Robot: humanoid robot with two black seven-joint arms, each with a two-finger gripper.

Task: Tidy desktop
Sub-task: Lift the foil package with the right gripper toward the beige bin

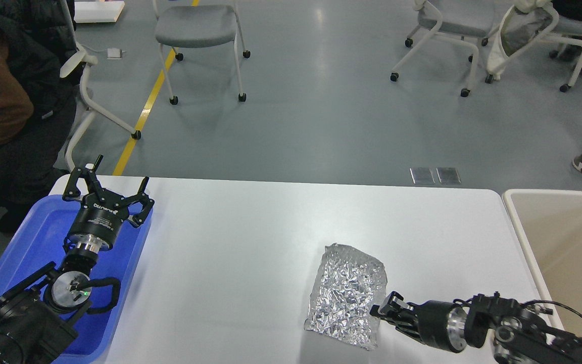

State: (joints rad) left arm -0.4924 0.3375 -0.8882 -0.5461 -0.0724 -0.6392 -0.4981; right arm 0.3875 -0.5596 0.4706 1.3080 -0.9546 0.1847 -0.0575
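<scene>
The white desktop [250,232] fills the lower part of the head view. A crumpled silver foil bag [346,288] is held just above it, right of the middle and near the front edge. My right gripper [387,307] comes in from the lower right and is shut on the bag's lower right edge. My left gripper [111,182] is open and empty. It is held above the far right corner of the blue tray [38,237], at the desktop's left end.
A beige bin [564,242] stands just past the desktop's right edge. A person [8,91] bends over at the far left beside a white chair [89,96]. More wheeled chairs [195,30] stand on the grey floor beyond the desk.
</scene>
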